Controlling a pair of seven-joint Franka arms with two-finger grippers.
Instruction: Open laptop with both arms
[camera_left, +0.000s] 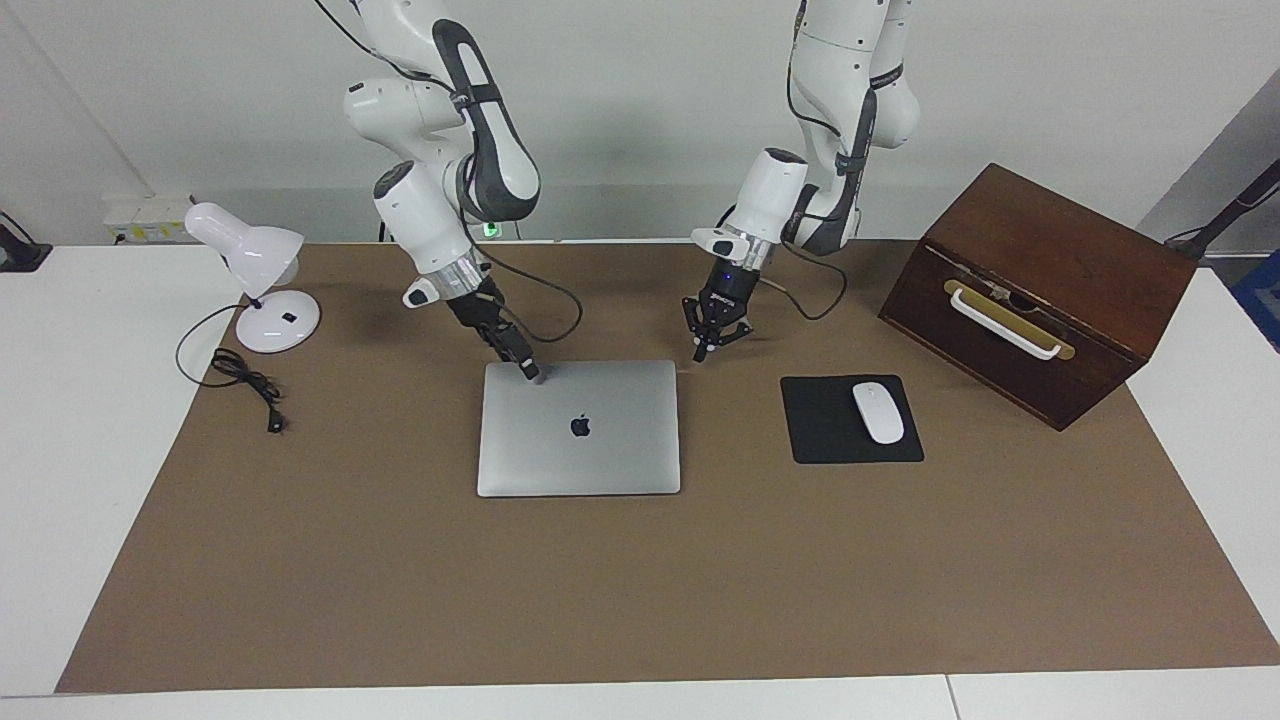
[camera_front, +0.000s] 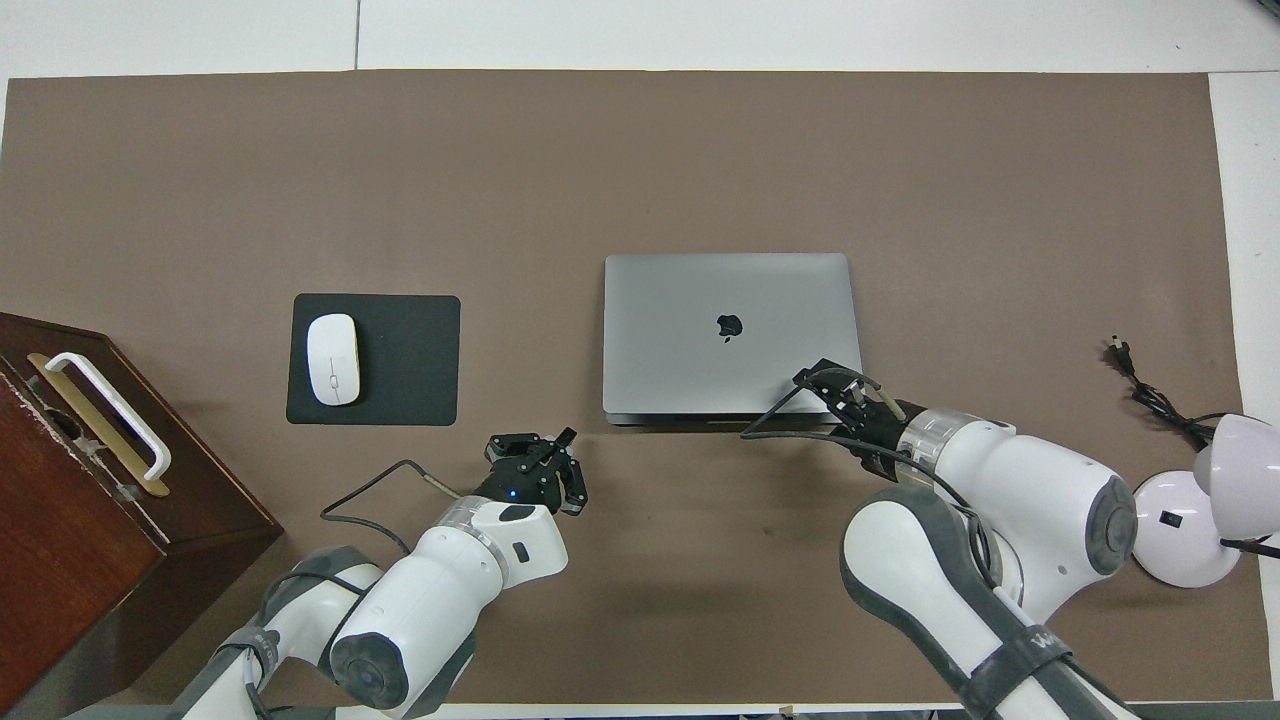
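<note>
The brown mat (camera_left: 640, 590) lies bare along its edge farthest from the robots. The closed laptop (camera_left: 578, 428) sits mid-mat, mouse pad (camera_left: 850, 420) beside it; wooden box (camera_left: 1035, 290) and lamp (camera_left: 255, 275) block the mat's two robot-side corners.

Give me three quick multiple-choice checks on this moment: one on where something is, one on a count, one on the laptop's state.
1. The white mouse lies on:
A. the laptop
B. the black mouse pad
C. the wooden box

2. Lamps on the table:
A. one
B. two
C. three

3. The laptop is:
A. open, keys showing
B. closed, lid flat
C. half raised

Key:
1 B, the mouse sits inside the pad's black outline.
2 A, only the white desk lamp stands there, at the right arm's end.
3 B, the logo faces up, with the right end effector at the lid's robot-side corner and the left end effector near the other corner.
</note>
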